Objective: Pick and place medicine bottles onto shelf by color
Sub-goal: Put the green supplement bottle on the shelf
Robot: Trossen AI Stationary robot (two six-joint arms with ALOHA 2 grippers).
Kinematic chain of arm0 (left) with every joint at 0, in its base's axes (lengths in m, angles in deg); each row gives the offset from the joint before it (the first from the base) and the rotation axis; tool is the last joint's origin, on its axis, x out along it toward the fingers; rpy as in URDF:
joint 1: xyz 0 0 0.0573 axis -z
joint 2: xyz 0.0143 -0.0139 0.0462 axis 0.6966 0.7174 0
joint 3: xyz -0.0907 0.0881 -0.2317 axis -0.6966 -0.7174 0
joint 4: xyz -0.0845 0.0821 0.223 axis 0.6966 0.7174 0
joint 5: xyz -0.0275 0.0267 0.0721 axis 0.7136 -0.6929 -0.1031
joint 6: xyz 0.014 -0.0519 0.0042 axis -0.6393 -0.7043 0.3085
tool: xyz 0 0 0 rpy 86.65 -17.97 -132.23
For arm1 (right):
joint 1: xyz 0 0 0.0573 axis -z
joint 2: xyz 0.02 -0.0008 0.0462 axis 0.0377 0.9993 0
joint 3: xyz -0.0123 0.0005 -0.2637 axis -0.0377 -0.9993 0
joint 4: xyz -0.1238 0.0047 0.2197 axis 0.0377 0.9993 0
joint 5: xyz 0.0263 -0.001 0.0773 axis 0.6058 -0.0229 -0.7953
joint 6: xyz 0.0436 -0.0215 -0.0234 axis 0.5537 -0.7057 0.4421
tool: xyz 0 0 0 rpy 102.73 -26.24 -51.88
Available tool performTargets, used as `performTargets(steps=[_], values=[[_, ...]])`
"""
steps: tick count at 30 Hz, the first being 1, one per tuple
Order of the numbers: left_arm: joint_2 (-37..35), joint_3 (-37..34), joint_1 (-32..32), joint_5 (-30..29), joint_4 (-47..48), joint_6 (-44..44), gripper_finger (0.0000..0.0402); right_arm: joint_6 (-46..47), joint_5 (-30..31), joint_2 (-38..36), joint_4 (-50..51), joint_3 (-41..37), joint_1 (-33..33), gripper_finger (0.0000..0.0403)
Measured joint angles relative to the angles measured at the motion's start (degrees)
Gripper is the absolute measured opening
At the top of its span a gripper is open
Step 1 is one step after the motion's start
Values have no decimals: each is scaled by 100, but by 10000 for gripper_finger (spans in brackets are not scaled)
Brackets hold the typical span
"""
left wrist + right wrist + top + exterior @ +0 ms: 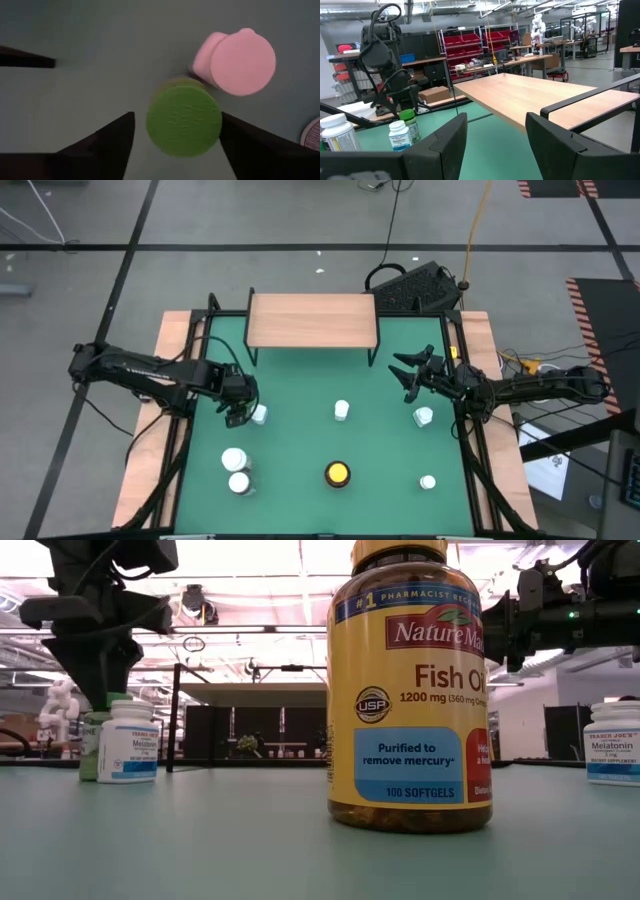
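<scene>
Green-capped bottle stands on the surface between the left pincer's spread fingers; a white bottle touches it and could topple if nudged.

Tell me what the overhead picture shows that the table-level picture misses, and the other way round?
Only the overhead view shows the whole layout: the empty shelf at the far edge, the small bottle mid-table, and the right gripper hanging clear of everything. Only the table-level view lets you read labels: fish oil, melatonin. Both show the amber bottle, and the left gripper above the green-capped bottle, beside a white bottle.
</scene>
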Motion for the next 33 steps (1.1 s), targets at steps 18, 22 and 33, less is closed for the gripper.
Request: performTargets(steps=[18, 22, 33], values=[[-31, 479, -152, -1, 287, -445, 216, 220, -5, 0, -1, 0, 0, 199], [-31, 1198, -156, -9, 714, -419, 201, 199, -4, -2, -75, 0, 0, 199], [607, 3942, -1318, -604, 1814, -197, 205, -177, 16, 0, -561, 0, 0, 199]])
